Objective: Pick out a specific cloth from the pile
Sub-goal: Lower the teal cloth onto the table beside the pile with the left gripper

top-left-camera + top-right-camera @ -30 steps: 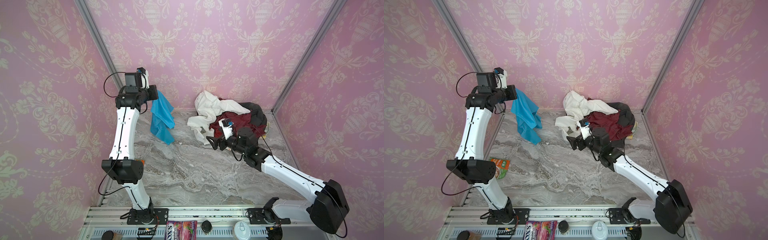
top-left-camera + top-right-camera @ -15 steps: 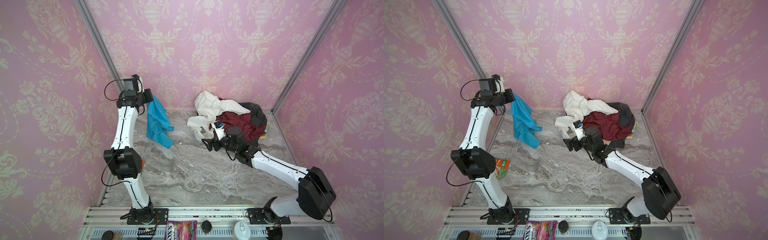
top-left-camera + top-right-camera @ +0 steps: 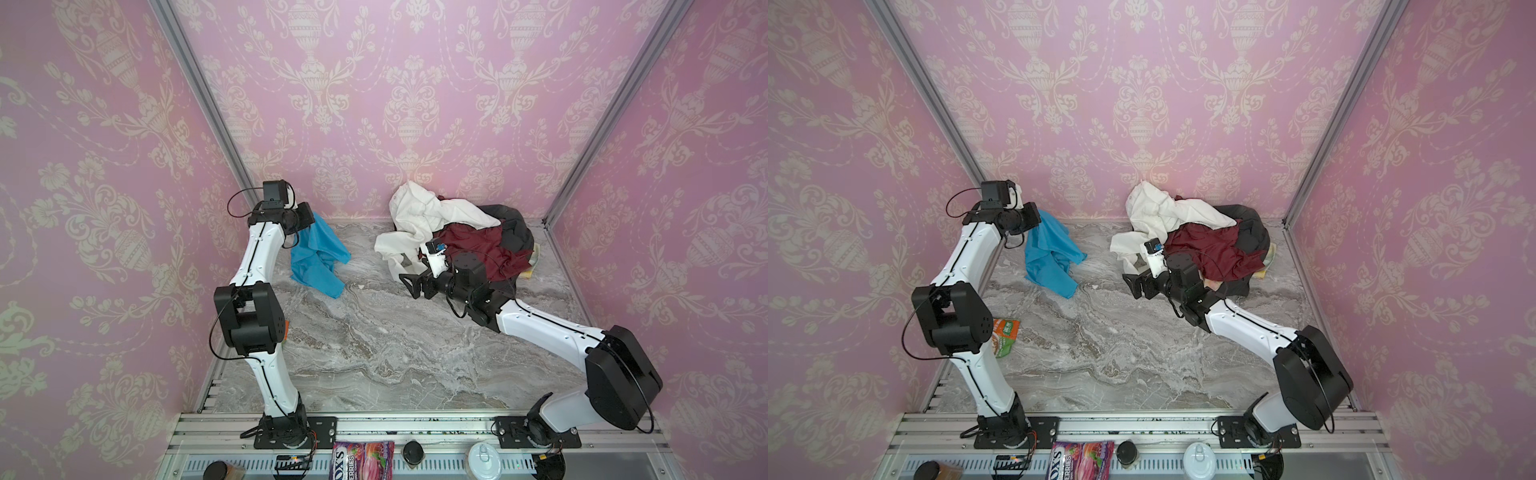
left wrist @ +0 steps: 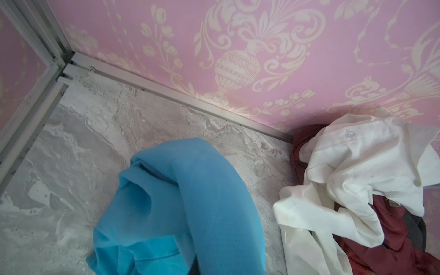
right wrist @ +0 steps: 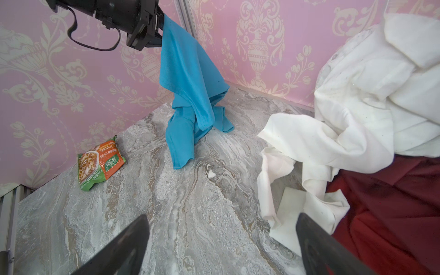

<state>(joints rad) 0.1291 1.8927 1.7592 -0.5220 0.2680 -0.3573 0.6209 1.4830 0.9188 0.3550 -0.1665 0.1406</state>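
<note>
Left gripper (image 5: 159, 28): rear cut off by top edge in right wrist view; in both top views cloth hangs from fingers.
Left wrist view: no fingers seen, cloth runs off bottom edge.
Right gripper (image 5: 222, 216): fingers (image 5: 123, 247) cropped by bottom edge.
Pile (image 3: 1200, 241): pale yellow fabric (image 3: 1270, 259) mostly buried under maroon and dark grey; right edge crops pile in both wrist views.
Snack packet (image 3: 1005, 336): print too small to read; in a top view left arm (image 3: 249, 316) covers nearly all.
White flat piece (image 5: 291, 197) partly under white garment (image 5: 333, 142), identity unclear.
</note>
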